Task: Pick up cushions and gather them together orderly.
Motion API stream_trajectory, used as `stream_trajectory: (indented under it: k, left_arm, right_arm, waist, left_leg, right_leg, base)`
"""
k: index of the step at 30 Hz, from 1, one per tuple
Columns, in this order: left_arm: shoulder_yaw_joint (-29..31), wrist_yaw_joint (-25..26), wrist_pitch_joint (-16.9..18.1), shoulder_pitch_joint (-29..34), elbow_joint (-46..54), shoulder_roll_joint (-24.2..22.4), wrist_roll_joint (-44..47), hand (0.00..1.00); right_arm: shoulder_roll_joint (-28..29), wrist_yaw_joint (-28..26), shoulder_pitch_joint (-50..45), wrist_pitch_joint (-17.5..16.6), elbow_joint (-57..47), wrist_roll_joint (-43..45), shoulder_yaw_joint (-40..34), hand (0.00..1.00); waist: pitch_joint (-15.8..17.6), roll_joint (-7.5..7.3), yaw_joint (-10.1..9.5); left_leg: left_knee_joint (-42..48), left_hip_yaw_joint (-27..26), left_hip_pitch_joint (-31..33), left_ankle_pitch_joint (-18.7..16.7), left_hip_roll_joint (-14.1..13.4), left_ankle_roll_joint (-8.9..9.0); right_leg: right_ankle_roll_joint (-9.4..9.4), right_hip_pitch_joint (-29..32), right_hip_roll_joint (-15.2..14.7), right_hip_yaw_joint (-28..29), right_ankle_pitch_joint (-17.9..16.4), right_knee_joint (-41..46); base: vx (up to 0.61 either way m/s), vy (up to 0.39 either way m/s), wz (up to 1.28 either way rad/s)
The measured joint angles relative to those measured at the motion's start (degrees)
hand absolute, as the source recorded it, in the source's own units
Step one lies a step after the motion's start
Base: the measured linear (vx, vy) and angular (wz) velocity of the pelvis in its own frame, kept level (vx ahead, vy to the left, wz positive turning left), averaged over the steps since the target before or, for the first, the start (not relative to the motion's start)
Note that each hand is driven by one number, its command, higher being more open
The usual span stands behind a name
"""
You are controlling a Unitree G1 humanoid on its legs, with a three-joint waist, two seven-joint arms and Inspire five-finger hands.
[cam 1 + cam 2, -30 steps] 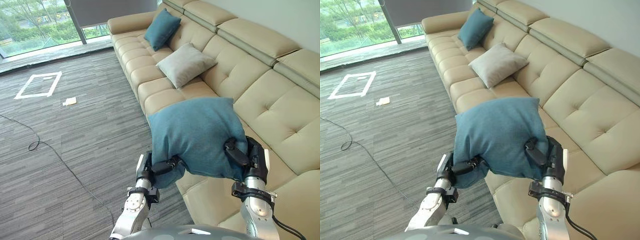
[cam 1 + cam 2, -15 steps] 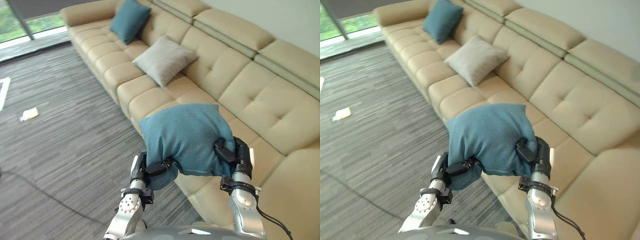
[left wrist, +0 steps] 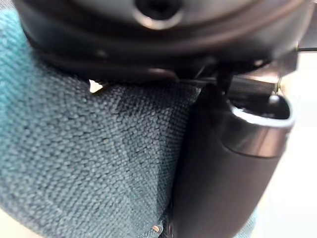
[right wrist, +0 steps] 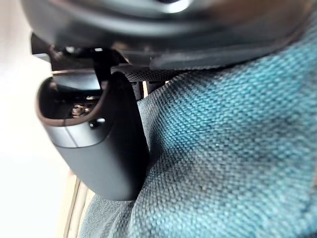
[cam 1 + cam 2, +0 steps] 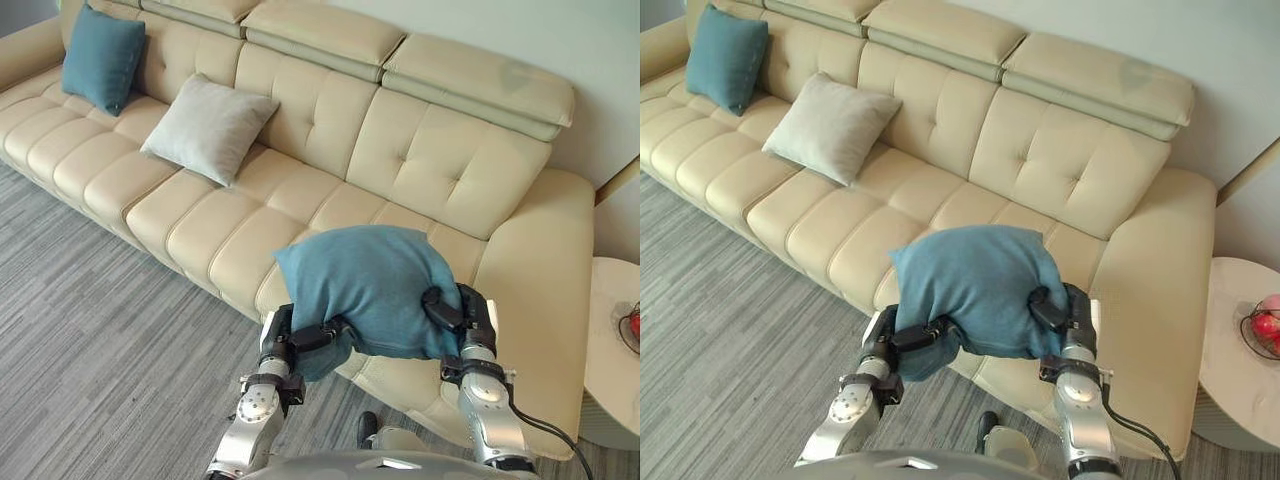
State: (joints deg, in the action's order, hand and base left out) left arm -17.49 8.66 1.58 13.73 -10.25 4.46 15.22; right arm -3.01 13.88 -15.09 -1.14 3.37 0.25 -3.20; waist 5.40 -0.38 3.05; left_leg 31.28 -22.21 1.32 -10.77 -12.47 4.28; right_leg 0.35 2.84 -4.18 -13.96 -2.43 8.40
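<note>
Left eye view showed left hand (image 5: 292, 340) and right hand (image 5: 462, 312) clamped on the teal cushion (image 5: 365, 285) above the sofa (image 5: 440, 165) front. Carry step; next probably needs placement beside grey cushion (image 5: 208, 127), 10 o'clock.

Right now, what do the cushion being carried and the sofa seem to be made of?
Teal cushion: woven cloth, matte; the wrist views show a coarse weave, and it dents where the left hand and right hand grip it. Sofa: probably leather or imitation leather, beige, smooth with a faint sheen and button tufting.
</note>
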Motion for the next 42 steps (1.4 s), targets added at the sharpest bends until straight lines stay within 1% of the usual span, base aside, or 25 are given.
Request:
stream_trajectory:
  k: [1,2,3,4,5,7,8,9,10,11,12,13,14,16,17,21,24,25,27,30,33,35,38,41,42]
  left_arm:
    - [0.6,-0.2,0.0,1.5,1.4,-0.9,0.0,0.0]
    - [0.7,-0.3,0.0,2.0,1.9,-1.3,0.0,0.0]
    - [0.6,-0.4,0.0,2.7,2.8,-1.9,0.0,0.0]
    - [0.6,-0.4,0.0,2.8,3.8,-2.3,0.0,0.0]
    - [0.7,-0.4,0.1,2.8,4.1,-2.2,0.0,0.0]
    - [0.7,-0.4,0.1,3.0,4.2,-2.2,0.0,0.0]
    - [0.7,-0.4,0.1,3.1,4.2,-2.2,0.0,0.0]
    - [0.7,-0.4,0.1,3.2,4.2,-2.2,0.0,0.0]
    - [0.7,-0.3,0.1,3.5,4.1,-2.1,0.0,0.0]
    - [0.7,0.0,0.0,3.6,4.1,-1.1,0.0,0.0]
    - [0.7,0.0,0.0,3.6,4.2,-0.8,0.0,0.0]
    - [0.8,0.3,0.0,3.6,4.1,-0.2,0.0,0.0]
    - [0.8,0.3,0.0,3.9,4.1,0.1,0.0,0.0]
    - [0.8,0.3,0.0,4.2,4.1,0.2,0.0,0.0]
    - [0.8,0.3,0.0,4.2,4.1,0.4,0.0,0.0]
    - [0.8,0.2,0.0,4.0,4.0,1.0,-0.1,0.0]
    - [0.8,0.1,-0.3,4.0,3.8,1.1,-0.1,0.0]
    - [0.8,0.1,-0.3,4.0,3.8,1.1,-0.1,0.0]
    - [0.7,0.0,-0.5,3.9,2.3,1.6,-0.1,0.0]
    - [0.7,0.0,-0.5,3.8,1.7,1.7,-0.1,0.0]
    - [0.7,0.5,-0.6,2.8,1.6,2.1,-0.2,0.0]
    - [0.7,1.7,-0.6,0.8,1.6,2.4,-0.3,0.0]
    - [0.7,4.3,-0.6,-5.2,1.6,2.7,-1.6,0.0]
    - [0.8,7.5,-0.5,-13.4,1.6,2.9,-2.4,0.0]
    - [1.0,9.5,-0.5,-18.8,1.6,3.2,-2.4,0.0]
  right_arm:
    - [0.4,0.0,-2.0,0.0,-3.7,0.0,0.3,0.0]
    - [0.5,0.0,-2.4,0.0,-4.4,0.0,0.3,0.0]
    - [0.5,0.1,-2.4,0.0,-5.1,0.0,0.2,0.0]
    - [0.5,0.3,-2.2,0.0,-5.7,0.0,0.2,0.0]
    - [0.6,0.3,-1.9,0.0,-6.1,0.0,0.2,0.0]
    - [0.6,0.4,-1.8,0.0,-6.1,0.0,0.2,0.0]
    - [0.6,0.4,-1.8,0.0,-6.1,0.0,0.2,0.0]
    - [0.5,0.4,-1.8,0.0,-6.1,0.0,0.3,0.0]
    - [0.5,0.4,-1.7,0.0,-5.8,0.0,0.5,0.0]
    - [1.2,0.4,-2.0,0.4,-5.2,0.0,0.9,0.0]
    - [1.4,0.4,-2.1,0.5,-5.2,0.0,1.1,0.0]
    - [1.7,0.4,-1.9,0.5,-5.2,-0.1,1.9,0.0]
    - [1.8,0.4,-1.7,0.5,-5.2,-0.2,2.2,0.0]
    - [1.9,0.3,-1.7,0.6,-5.2,-0.2,2.2,0.0]
    - [2.1,0.3,-1.7,0.5,-5.1,-0.2,2.2,0.0]
    - [2.0,0.3,-1.2,0.5,-2.2,-0.2,2.1,0.0]
    - [1.0,0.3,0.6,0.5,3.8,-0.2,2.0,0.0]
    - [1.0,0.3,0.7,0.5,3.8,-0.2,2.0,0.0]
    - [0.9,0.2,0.8,0.5,7.4,-0.3,2.1,0.0]
    - [0.9,0.1,0.9,0.5,7.7,-0.8,2.1,0.0]
    - [0.9,0.3,1.9,0.5,8.0,-2.6,2.2,0.0]
    - [0.8,0.9,4.5,0.6,9.0,-3.8,2.3,0.0]
    - [0.3,3.4,9.9,0.6,9.4,-6.1,2.9,0.0]
    - [-0.6,6.6,17.5,0.6,9.4,-7.6,3.3,0.0]
    - [-1.4,8.4,22.7,0.7,9.7,-8.0,3.3,0.0]
  waist:
    - [0.0,1.06,-0.35]
    - [-0.1,1.49,-0.65]
    - [-0.4,1.84,-1.97]
    - [-0.2,1.49,-3.01]
    - [-0.2,0.93,-3.14]
    - [0.0,0.37,-4.23]
    - [0.0,0.39,-4.43]
    - [-0.3,0.85,-4.65]
    - [-0.7,1.44,-4.86]
    - [-1.4,-0.09,-4.55]
    - [-1.7,-0.61,-4.47]
    - [-1.8,-1.88,-4.59]
    - [-1.9,-2.31,-4.59]
    - [-2.0,-2.41,-4.85]
    - [-2.2,-2.44,-4.78]
    - [-2.8,-2.88,-4.14]
    - [-2.9,-2.72,-3.56]
    - [-2.9,-2.72,-3.56]
    - [-2.9,-2.66,-3.34]
    - [-3.0,-2.5,-3.1]
    - [-3.0,-2.52,-3.03]
    - [-2.8,-2.54,-3.03]
    - [-1.2,-2.5,-3.0]
    - [2.3,-2.39,-3.08]
    - [3.8,-2.36,-3.08]
  left_leg:
    - [9.6,2.3,4.0,0.3,-2.4,-0.37]
    - [11.8,3.1,5.2,0.0,-3.2,-0.61]
    - [12.4,4.7,5.8,-3.1,-3.2,-1.16]
    - [9.2,6.7,6.5,-6.2,-1.7,-2.85]
    - [4.9,9.8,7.7,-7.3,0.2,-3.63]
    - [-4.3,18.5,8.6,-7.0,3.8,-2.95]
    - [-6.0,20.5,8.7,-6.7,4.4,-2.69]
    - [-11.4,25.5,8.8,-4.2,5.5,-0.95]
    - [-12.3,26.5,7.7,1.6,6.1,1.26]
    - [-11.3,24.2,7.6,1.0,7.2,0.75]
    - [-10.7,22.8,7.8,0.7,7.4,0.43]
    - [-10.2,18.9,7.5,0.0,8.2,-0.4]
    - [-10.4,16.0,6.5,-0.3,8.6,-0.98]
    - [-12.1,12.3,4.1,-0.6,9.3,-1.58]
    - [-13.2,11.0,3.3,-0.7,9.5,-1.64]
    - [-15.6,8.4,2.7,-0.7,9.6,-1.67]
    - [-17.4,8.6,2.4,-0.5,9.1,-1.8]
    - [-17.4,8.6,2.4,-0.5,9.1,-1.8]
    - [-19.2,9.1,1.8,0.4,8.8,-2.0]
    - [-20.7,9.3,2.0,1.3,9.0,-1.82]
    - [-22.3,9.2,2.9,2.5,9.2,-1.6]
    - [-22.3,9.1,4.5,3.1,9.1,-1.37]
    - [-22.3,9.1,7.3,4.3,8.9,-1.11]
    - [-21.7,9.2,10.3,5.3,8.7,-0.72]
    - [-20.8,9.2,13.2,5.7,8.5,-0.74]
  right_leg:
    - [-0.79,-0.9,0.8,1.1,-1.3,-0.1]
    - [-0.83,-1.0,1.1,1.7,-1.6,0.0]
    - [-0.9,-1.0,1.3,3.7,-2.0,0.4]
    - [-0.77,-0.9,0.8,5.7,-2.2,0.6]
    - [-0.53,-0.8,-0.2,7.1,-2.3,0.7]
    - [0.57,-0.6,-1.3,10.7,-3.0,1.4]
    - [1.02,-0.4,-1.4,11.5,-3.2,1.7]
    - [2.56,0.7,-1.5,13.7,-4.0,3.1]
    - [4.12,1.4,-1.5,15.6,-4.3,4.1]
    - [4.84,1.7,-2.4,17.7,-3.8,3.2]
    - [5.65,2.0,-3.0,18.3,-3.3,2.7]
    - [7.07,2.3,-4.3,20.8,-2.0,1.2]
    - [7.72,2.7,-5.0,22.1,-1.0,0.5]
    - [8.27,3.3,-5.6,22.5,0.1,0.4]
    - [7.8,4.0,-5.7,22.6,0.5,0.0]
    - [7.98,5.0,-5.3,23.9,3.0,-3.7]
    - [7.44,5.4,-4.2,24.8,5.1,-6.5]
    - [7.43,5.4,-4.2,24.8,5.2,-6.5]
    - [6.9,5.5,-3.6,25.0,6.4,-7.8]
    - [6.75,6.4,-3.6,24.9,7.1,-8.2]
    - [6.36,7.3,-3.7,24.7,9.0,-10.4]
    - [5.63,8.4,-3.7,24.6,10.5,-11.9]
    - [4.86,10.4,-3.7,24.1,12.5,-13.2]
    - [4.4,13.1,-3.5,23.7,13.9,-13.2]
    - [4.29,15.7,-3.5,23.5,14.9,-13.2]
  base:
    - [0.06,-0.016,-0.23]
    - [0.08,0.107,-0.52]
    - [0.05,0.097,-0.72]
    - [0.06,0.148,-0.83]
    - [0.05,0.138,-0.75]
    - [0.1,0.2,-0.74]
    - [0.13,0.246,-0.86]
    - [0.12,0.221,-0.87]
    - [0.17,0.298,-1.08]
    - [0.21,0.328,-0.82]
    - [0.22,0.332,-1.02]
    - [0.21,0.381,-1.13]
    - [0.13,0.288,-1.2]
    - [0.09,0.241,-1.1]
    - [0.05,0.154,-1.02]
    - [0.04,0.053,-0.52]
    - [0.0,-0.013,-0.35]
    - [-0.01,-0.023,-0.31]
    - [-0.04,-0.018,-0.21]
    - [-0.05,-0.001,-0.05]
    - [-0.09,0.007,-0.04]
    - [-0.07,0.001,-0.06]
    - [-0.07,-0.012,0.01]
    - [-0.11,-0.014,0.03]
    - [-0.1,-0.004,0.02]
